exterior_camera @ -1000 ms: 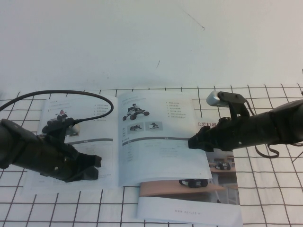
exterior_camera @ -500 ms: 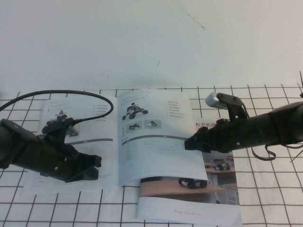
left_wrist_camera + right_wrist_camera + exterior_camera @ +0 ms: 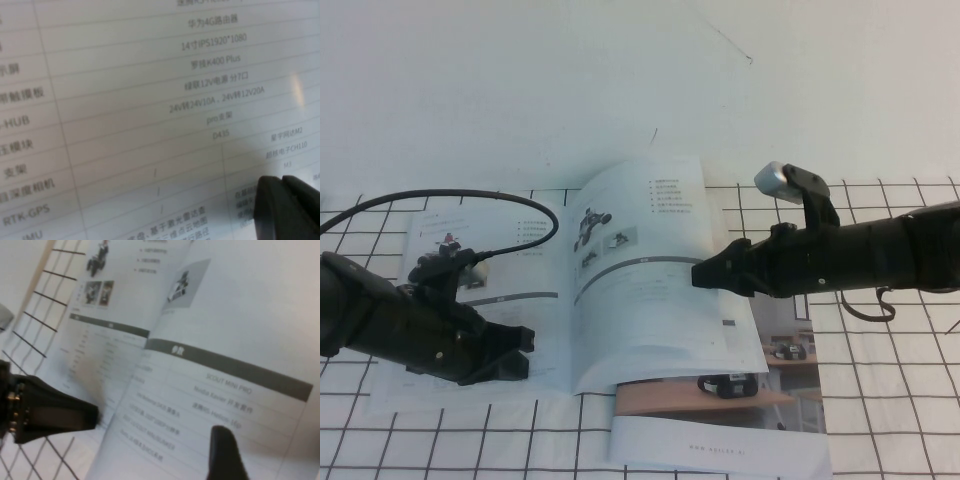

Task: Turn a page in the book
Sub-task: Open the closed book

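The book (image 3: 535, 275) lies open on the gridded mat. Its right-hand page (image 3: 640, 290), with a black rover above two small photos, is lifted and curls toward the spine. My right gripper (image 3: 698, 274) is at that page's outer edge. In the right wrist view the right gripper (image 3: 159, 422) has its fingers apart. Both fingers are over the lifted page (image 3: 115, 305). My left gripper (image 3: 515, 355) is shut and rests on the left page; it also shows in the left wrist view (image 3: 282, 181).
A brochure (image 3: 720, 440) with a room photo lies partly under the book's lower right. A black cable (image 3: 470, 197) arcs over the left page. A plain white surface (image 3: 620, 80) lies beyond the mat.
My right gripper has moved left and a little up. The page has risen off the book and bent toward the spine. The left arm has not moved.
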`<state>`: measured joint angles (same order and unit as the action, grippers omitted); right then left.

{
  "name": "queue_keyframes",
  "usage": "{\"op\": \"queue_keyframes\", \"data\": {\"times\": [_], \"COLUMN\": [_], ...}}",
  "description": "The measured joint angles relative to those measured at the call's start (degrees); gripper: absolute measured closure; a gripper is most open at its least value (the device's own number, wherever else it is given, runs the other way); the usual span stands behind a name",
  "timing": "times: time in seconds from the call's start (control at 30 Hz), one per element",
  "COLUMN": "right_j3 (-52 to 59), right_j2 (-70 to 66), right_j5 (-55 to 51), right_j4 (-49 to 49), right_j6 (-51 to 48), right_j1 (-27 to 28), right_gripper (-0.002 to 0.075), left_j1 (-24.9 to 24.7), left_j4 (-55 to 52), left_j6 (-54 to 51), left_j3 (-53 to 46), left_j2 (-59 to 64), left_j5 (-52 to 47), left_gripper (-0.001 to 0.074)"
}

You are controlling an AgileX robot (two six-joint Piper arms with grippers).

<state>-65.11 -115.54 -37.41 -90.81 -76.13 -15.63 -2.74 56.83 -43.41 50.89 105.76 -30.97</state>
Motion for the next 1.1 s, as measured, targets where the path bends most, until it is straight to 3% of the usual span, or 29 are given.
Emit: {"op": "queue_keyframes", "data": {"times": [0.37, 0.77, 0.93, 1.1], "right_j3": [0.00, 0.00, 0.00, 0.00], "right_j2": [0.00, 0.00, 0.00, 0.00], "right_j5": [-6.17, -8.35, -10.20, -10.84], "right_j4": [-6.25, -6.49, -6.49, -6.49], "right_j6": [-4.81, -5.40, -5.40, -5.40], "right_j1": [0.00, 0.00, 0.00, 0.00], "right_gripper": [0.0330, 0.0330, 0.0330, 0.0330], "left_j1": [0.00, 0.00, -1.11, -5.40], "left_j4": [1.90, 1.69, -4.07, -13.58], "left_j6": [-0.10, -1.64, -10.46, -13.28], "left_j3": [0.77, 14.41, 16.05, 15.94], "left_j2": [0.00, -6.72, -13.78, -21.22], "left_j5": [-1.98, -14.74, -14.98, -14.98], "left_gripper": [0.0738, 0.0738, 0.0738, 0.0738]}}
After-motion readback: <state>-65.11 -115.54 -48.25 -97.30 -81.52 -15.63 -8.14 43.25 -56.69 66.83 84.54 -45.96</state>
